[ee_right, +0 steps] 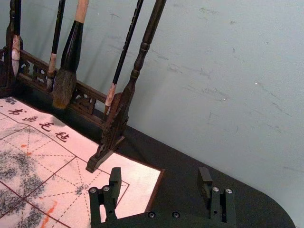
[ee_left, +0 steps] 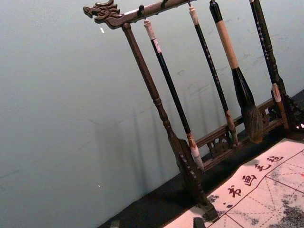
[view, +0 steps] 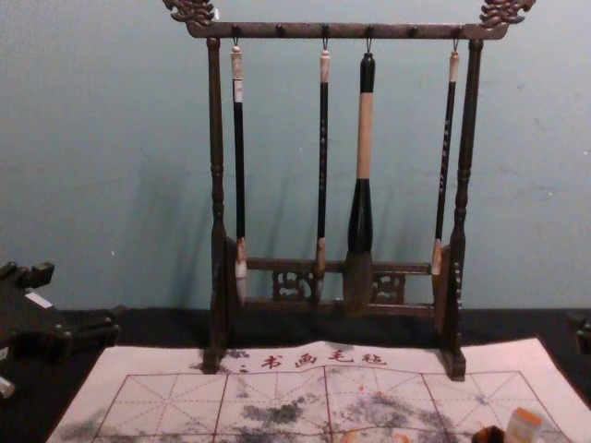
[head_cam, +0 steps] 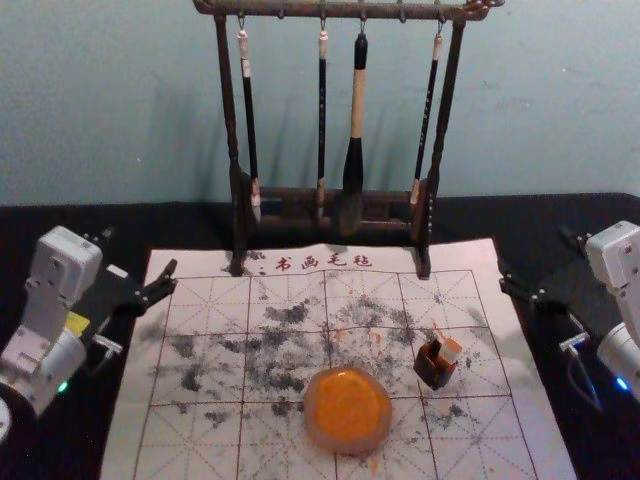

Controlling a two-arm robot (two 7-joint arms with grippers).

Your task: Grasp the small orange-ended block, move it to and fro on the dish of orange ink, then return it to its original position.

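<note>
The small block (head_cam: 450,350), pale with orange on it, leans in a small dark holder (head_cam: 434,371) on the mat's right part. In the chest view the block (view: 524,426) shows an orange top end. The round dish of orange ink (head_cam: 348,408) sits to the left of the holder, nearer the front. My left gripper (head_cam: 140,252) hovers by the mat's left edge, open and holding nothing; its fingertips (ee_left: 156,223) just enter the left wrist view. Off the mat's right edge is my right gripper (head_cam: 534,255), also open and empty (ee_right: 159,176), well away from the block.
A dark wooden rack (head_cam: 237,200) with several hanging brushes stands at the mat's back edge, in front of the wall. The ink-stained white mat (head_cam: 200,440) lies on a black table (head_cam: 150,220).
</note>
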